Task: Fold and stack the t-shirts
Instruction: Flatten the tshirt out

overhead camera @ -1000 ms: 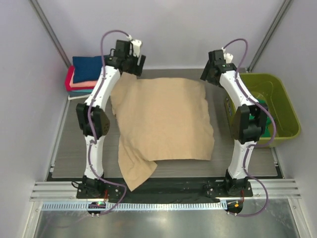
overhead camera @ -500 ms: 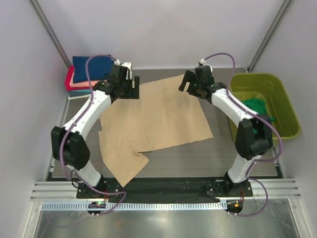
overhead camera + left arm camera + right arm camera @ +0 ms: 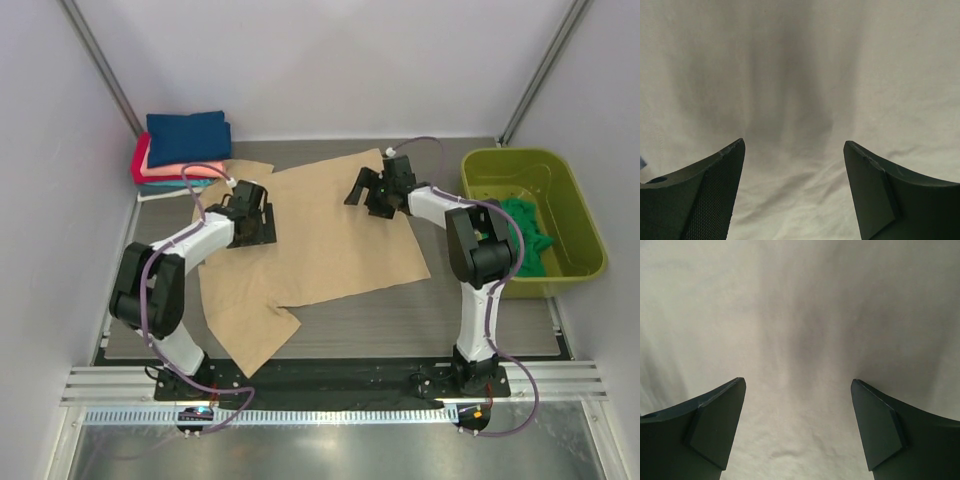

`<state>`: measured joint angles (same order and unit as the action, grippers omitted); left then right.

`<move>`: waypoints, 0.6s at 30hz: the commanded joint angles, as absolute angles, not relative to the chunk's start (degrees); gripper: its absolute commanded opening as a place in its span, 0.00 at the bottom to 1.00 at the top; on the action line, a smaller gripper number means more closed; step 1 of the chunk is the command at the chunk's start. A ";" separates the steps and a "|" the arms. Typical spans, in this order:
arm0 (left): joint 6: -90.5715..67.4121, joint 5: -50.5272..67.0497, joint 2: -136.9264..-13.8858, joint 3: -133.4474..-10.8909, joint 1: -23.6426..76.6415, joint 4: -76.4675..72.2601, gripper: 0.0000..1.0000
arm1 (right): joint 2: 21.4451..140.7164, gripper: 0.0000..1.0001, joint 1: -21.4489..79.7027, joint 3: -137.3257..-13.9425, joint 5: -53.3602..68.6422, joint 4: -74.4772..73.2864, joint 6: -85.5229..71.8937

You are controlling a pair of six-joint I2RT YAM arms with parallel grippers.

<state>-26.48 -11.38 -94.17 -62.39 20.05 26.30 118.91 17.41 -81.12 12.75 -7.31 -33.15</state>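
Step in hand, as judged: taking hold of the tan t-shirt (image 3: 330,235) for its first fold.

- Shirt lies spread mid-table and skewed. One flap trails toward 7 o'clock, near the front edge.
- Doing it well: bring both arms down together and pinch at matching spots on the far edge. Lift evenly so the cloth does not twist, and carry the edge straight toward 6 o'clock.
- Left gripper (image 3: 252,222): jaws parted wide, nothing between them, over the shirt's 10 o'clock part.
- Right gripper (image 3: 370,192): likewise parted and empty, at the shirt's 1 o'clock edge.
- Wrist views: tan cloth fills the gap below each pair. Touching or just above, cannot tell.
- Folded tees (image 3: 185,140) stacked at the table's 10 o'clock.
- Emerald tee (image 3: 525,230) in the lime tub (image 3: 585,262) at 3 o'clock.
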 commanded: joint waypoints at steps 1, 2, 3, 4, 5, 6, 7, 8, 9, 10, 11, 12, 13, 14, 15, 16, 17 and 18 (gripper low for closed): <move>-28.30 -10.65 -97.98 -62.23 19.69 20.84 0.80 | 119.36 0.93 15.21 -75.60 10.12 -6.95 -34.98; -28.47 -9.94 -98.69 -62.23 19.69 20.22 0.80 | 118.75 0.92 13.64 -72.37 9.41 -6.60 -36.02; -28.56 -9.41 -99.66 -62.23 19.77 19.61 0.79 | 118.31 0.92 12.84 -70.59 8.62 -6.42 -36.64; -28.56 -8.80 -100.54 -62.31 19.86 18.56 0.79 | 117.78 0.92 11.87 -68.84 7.31 -5.98 -37.26; -28.56 -7.74 -102.46 -62.66 20.04 18.28 0.79 | 116.47 0.92 9.86 -65.43 6.34 -5.89 -37.79; -28.13 -7.30 -103.35 -63.54 20.13 17.85 0.78 | 115.59 0.90 9.06 -63.39 7.46 -3.89 -38.40; -27.95 -6.77 -104.14 -64.15 20.74 17.67 0.78 | 114.36 0.90 8.18 -61.28 9.04 -1.95 -39.10; -27.78 -5.72 -105.98 -64.86 21.09 17.49 0.77 | 113.39 0.89 7.91 -59.17 8.53 -1.93 -40.07; -27.43 -5.02 -106.69 -65.56 21.53 16.97 0.77 | 111.55 0.89 8.00 -58.98 7.22 -3.06 -40.34; -26.73 -4.57 -107.66 -67.39 22.58 17.05 0.77 | 110.66 0.89 7.91 -58.80 6.08 -4.03 -40.17; -26.46 -4.31 -108.36 -68.28 23.11 17.05 0.77 | 109.78 0.89 7.82 -58.36 3.54 -5.78 -39.99; -26.11 -3.35 -109.67 -69.42 23.55 17.31 0.77 | 107.86 0.90 7.39 -58.01 2.56 -6.50 -39.64; -25.76 -2.99 -110.12 -71.09 24.16 17.40 0.77 | 107.06 0.91 7.12 -57.57 2.11 -6.68 -39.46; -25.58 -2.81 -110.39 -71.97 24.43 17.75 0.77 | 106.18 0.91 6.86 -57.05 1.41 -7.72 -39.55; -25.40 -2.46 -110.83 -72.68 24.69 18.28 0.77 | 105.39 0.91 6.59 -56.95 0.28 -8.34 -39.38; -25.31 -2.37 -110.83 -73.21 24.78 18.54 0.77 | 104.42 0.91 6.33 -56.95 -1.56 -8.70 -38.77; -25.40 -2.46 -110.57 -74.34 24.79 19.15 0.77 | 104.15 0.92 6.24 -57.30 -1.76 -8.70 -38.24; -25.40 -2.46 -109.52 -74.53 24.87 20.47 0.76 | 104.24 0.92 6.33 -57.65 -1.15 -8.70 -37.71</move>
